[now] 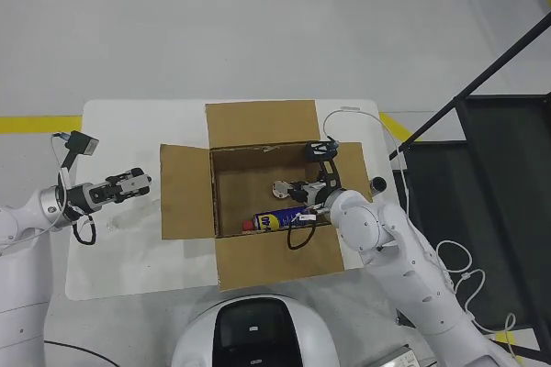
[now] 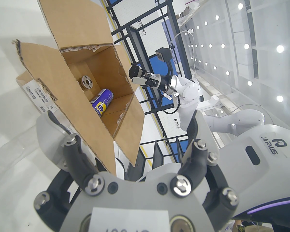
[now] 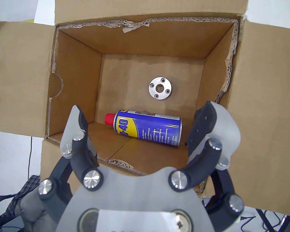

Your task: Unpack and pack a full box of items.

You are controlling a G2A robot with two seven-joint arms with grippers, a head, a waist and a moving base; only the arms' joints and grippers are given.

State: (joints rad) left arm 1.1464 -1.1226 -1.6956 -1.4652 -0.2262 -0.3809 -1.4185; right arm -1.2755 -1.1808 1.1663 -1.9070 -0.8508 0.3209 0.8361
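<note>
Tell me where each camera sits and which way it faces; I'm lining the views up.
Top view: above the arms, facing down on the table, box, left gripper beside it, right gripper over it.
Left wrist view: beside the box, facing into it; own gripper open.
Right wrist view: above the box, facing down inside; own gripper open.
All share the spray can and metal flange.

Top view: from above my arms, I look straight down on the table (image 1: 119, 261) and the open box (image 1: 185, 193). Left wrist view: from off to the box's side, farther back, facing slantwise into its mouth; right wrist view: from close above, facing down inside. All three share the box floor and the spray can (image 1: 275, 221) on it.
</note>
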